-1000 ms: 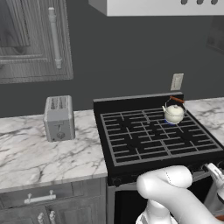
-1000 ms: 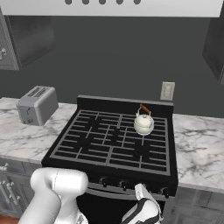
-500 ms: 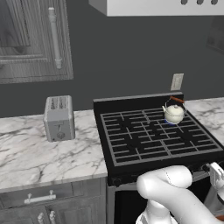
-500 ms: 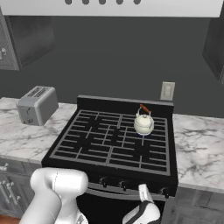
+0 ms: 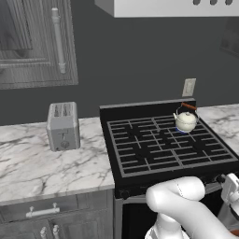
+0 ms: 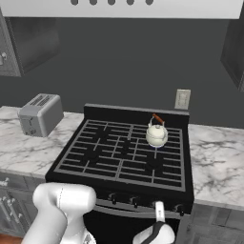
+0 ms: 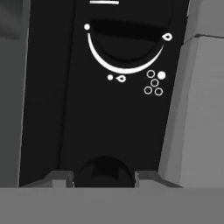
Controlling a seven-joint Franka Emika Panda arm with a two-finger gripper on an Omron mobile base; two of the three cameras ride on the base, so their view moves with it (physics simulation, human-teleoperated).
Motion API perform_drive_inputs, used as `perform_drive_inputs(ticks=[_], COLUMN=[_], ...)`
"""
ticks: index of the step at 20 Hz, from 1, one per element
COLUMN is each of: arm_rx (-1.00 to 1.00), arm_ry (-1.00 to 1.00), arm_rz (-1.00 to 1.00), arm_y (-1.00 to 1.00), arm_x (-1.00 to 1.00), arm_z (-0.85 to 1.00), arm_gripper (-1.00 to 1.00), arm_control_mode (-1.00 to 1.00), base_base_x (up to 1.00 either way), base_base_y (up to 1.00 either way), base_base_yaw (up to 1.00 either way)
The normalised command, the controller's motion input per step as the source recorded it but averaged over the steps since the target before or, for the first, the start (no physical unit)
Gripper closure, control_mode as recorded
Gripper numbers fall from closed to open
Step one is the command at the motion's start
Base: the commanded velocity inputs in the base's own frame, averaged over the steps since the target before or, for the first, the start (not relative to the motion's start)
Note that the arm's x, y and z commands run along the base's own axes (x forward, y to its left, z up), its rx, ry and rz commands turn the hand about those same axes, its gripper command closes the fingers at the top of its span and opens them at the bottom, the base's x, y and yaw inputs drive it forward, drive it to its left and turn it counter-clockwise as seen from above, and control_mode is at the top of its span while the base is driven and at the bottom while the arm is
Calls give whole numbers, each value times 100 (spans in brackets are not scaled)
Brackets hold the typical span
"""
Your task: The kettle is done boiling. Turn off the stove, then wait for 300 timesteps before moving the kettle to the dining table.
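Note:
The cream-white kettle [image 5: 186,120] [image 6: 157,134] stands upright on the back right burner of the black stove [image 5: 154,158] [image 6: 109,162], with a faint blue glow under it. My gripper [image 7: 104,177] [image 6: 158,210] [image 5: 231,186] is low at the stove's front edge, at the second knob from the right. In the hand view a dark round knob [image 7: 104,169] sits between the two fingertips, which press on its sides. Above it is another knob [image 7: 127,41] with a white arc marking. The dining table is out of view.
A boxy grey toaster [image 5: 63,125] [image 6: 42,113] stands on the marble counter [image 5: 32,168] left of the stove. More marble counter [image 6: 214,157] lies to the stove's right. A wall outlet [image 6: 182,99] is behind the kettle, and grey drawers [image 5: 42,212] are below.
The hand looks slightly turned at the knob row. The kettle and everything else stay where they were.

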Motion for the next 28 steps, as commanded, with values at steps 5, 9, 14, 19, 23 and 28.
perform_drive_inputs(ticks=[5,9,14,19,23,28], arm_rx=[24,25,27,28,29,30], arm_ry=[0,0,0,0,0,0], arm_rz=[-4,-4,-4,-4,-5,-4], arm_y=[0,0,0,0,0,0], arm_x=[-8,-7,-5,-6,-5,-5], arm_z=[-9,-11,-16,-20,-20,-18], arm_gripper=[100,100,100,100,100,100], arm_control_mode=[-100,-100,-100,-100,-100,-100], base_base_x=[0,0,0,0,0,0], base_base_y=[0,0,0,0,0,0], base_base_yaw=[0,0,0,0,0,0])
